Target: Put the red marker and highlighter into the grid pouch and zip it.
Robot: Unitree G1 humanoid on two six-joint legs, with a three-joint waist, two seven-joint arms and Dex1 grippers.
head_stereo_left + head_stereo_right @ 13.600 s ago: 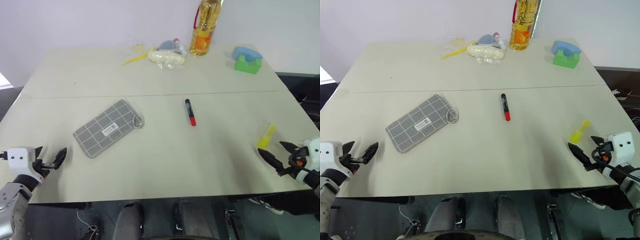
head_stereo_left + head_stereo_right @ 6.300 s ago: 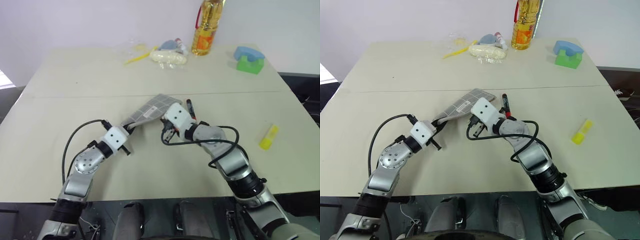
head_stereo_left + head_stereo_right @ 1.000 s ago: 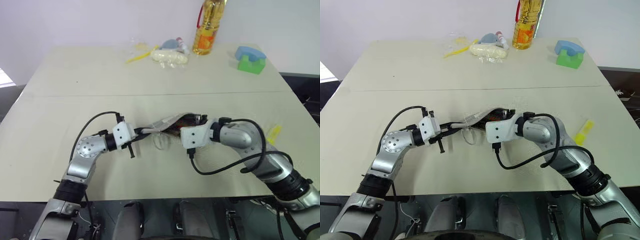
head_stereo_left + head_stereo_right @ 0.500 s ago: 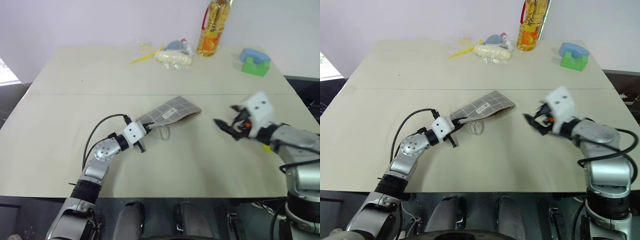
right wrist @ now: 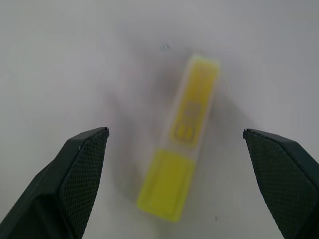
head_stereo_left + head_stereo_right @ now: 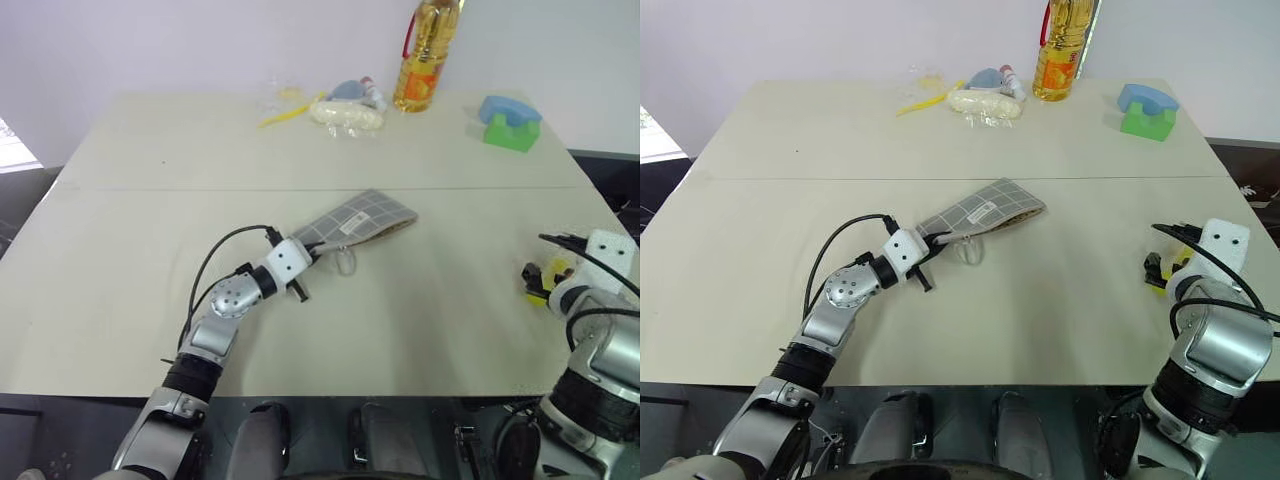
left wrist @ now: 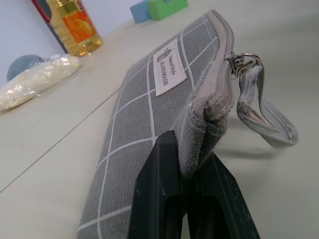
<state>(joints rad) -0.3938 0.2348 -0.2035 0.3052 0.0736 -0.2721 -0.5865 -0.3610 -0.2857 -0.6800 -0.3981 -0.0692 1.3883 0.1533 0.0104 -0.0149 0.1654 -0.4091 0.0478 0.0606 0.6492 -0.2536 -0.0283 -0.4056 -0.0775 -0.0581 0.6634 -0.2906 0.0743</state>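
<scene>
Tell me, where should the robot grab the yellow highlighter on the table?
Probably from above, across the middle of its barrel. The highlighter lies flat on the table, nothing touching it, and the open right gripper hangs over it with one finger either side of its narrow width.

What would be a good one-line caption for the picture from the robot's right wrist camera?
Open right gripper poised over the highlighter lying on the table, one finger either side.

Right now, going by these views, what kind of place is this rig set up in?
Probably an indoor lab or test room: a plain pale table against a bare wall, carrying unrelated props, a cooking oil bottle, blue and green blocks and a grid pouch.
</scene>
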